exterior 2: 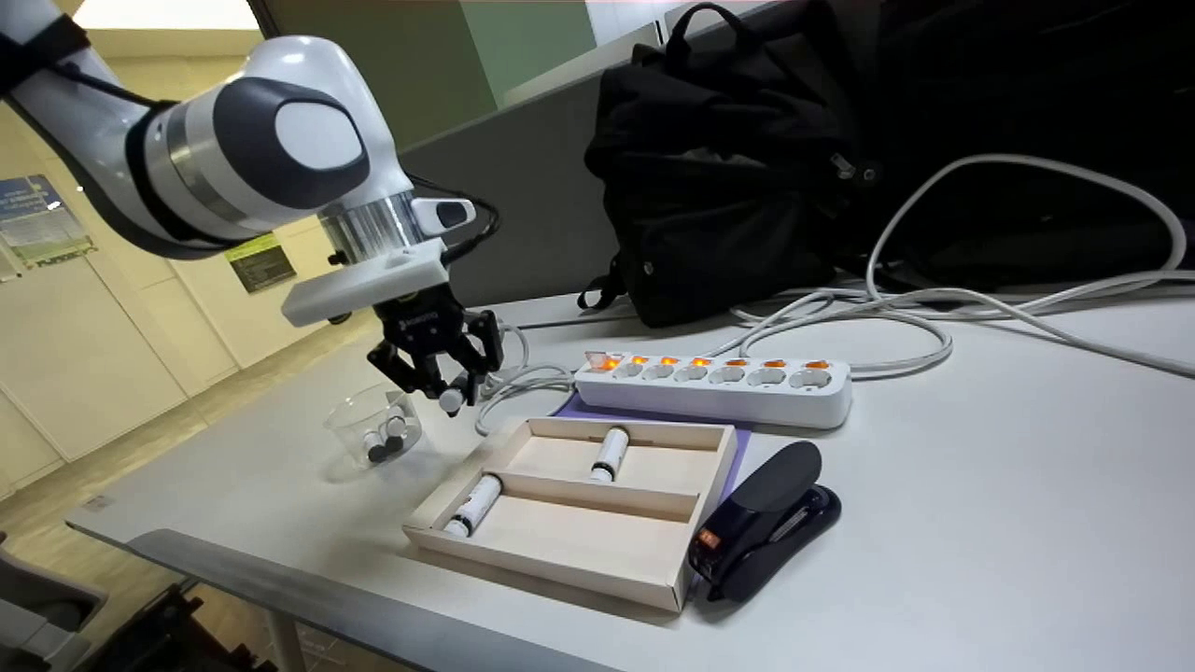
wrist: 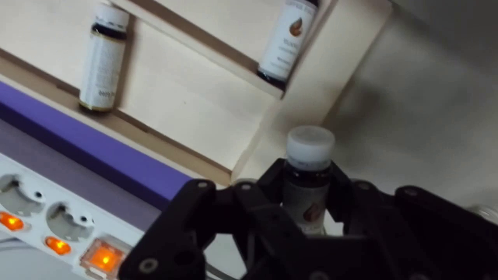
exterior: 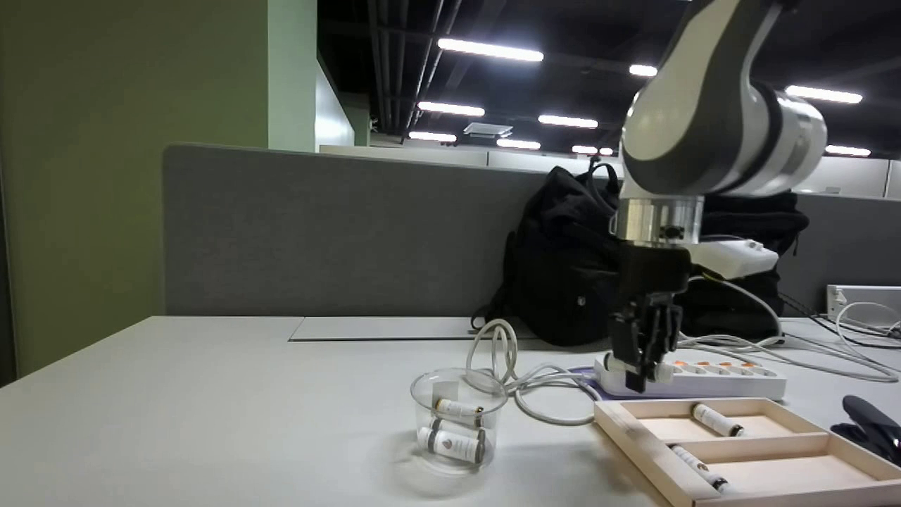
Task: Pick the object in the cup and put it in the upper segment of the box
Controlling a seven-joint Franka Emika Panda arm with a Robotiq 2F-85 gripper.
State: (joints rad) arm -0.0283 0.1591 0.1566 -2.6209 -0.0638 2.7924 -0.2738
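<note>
pinching a white-capped bottle (wrist: 309,171), the gripper (wrist: 308,177) hangs near the far left corner of the box (exterior 2: 579,541) — more bottles (exterior: 454,446) lie in the clear cup (exterior 2: 353,420) at left.

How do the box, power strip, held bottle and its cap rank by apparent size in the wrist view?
Largest to smallest:
Box, cut off by the frame
Power strip, also cut off
Held bottle, partly hidden
White cap

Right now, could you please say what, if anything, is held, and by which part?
The pincer holds a small bottle by the sides of its body, not the cap.
</note>
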